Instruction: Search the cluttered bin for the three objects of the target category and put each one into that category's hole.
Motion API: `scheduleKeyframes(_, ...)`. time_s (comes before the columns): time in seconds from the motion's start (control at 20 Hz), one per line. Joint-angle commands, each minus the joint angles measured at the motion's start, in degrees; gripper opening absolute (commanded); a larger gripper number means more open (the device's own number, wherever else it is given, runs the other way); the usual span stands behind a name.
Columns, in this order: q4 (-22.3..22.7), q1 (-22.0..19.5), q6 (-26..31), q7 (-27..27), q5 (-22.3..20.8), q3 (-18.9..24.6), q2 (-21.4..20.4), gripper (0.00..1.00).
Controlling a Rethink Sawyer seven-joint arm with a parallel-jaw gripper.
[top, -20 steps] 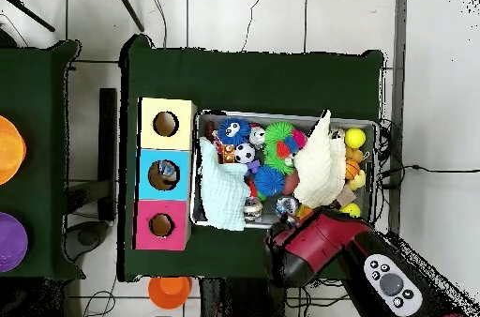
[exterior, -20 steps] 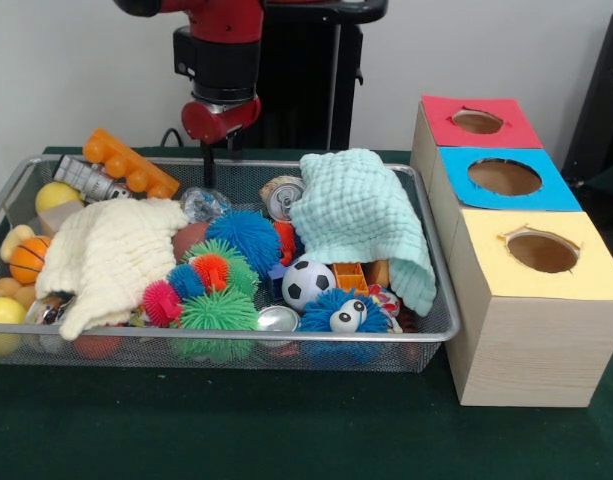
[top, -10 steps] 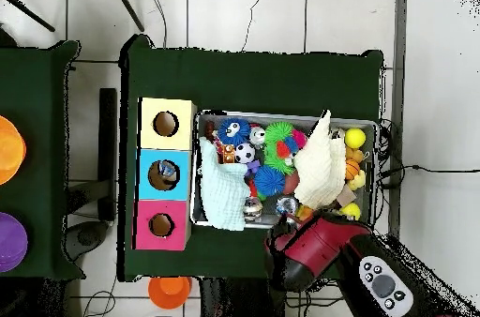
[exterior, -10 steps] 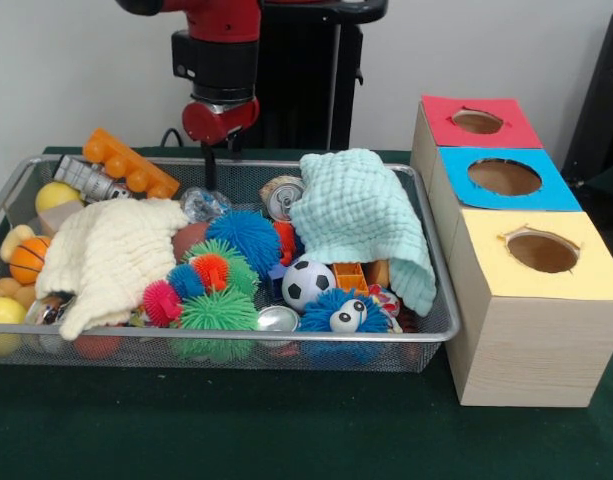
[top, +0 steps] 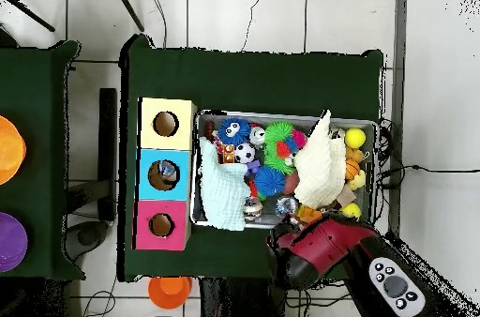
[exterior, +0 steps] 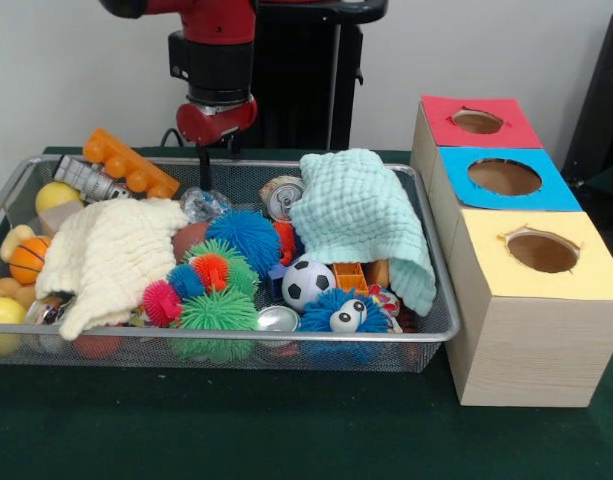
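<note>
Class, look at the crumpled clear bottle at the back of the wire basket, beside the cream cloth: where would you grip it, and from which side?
Grip the clear bottle across its exposed upper body, coming straight down from above. Probably best: the cream cloth and the blue spiky ball crowd its sides, leaving only the top open, and the tool hangs just above it.
</note>
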Motion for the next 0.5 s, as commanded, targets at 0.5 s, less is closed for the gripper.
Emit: scheduleKeyframes(0.5,-7.99,-5.08,18.46,-21.36,9.07,7.57,0.36,1.00)
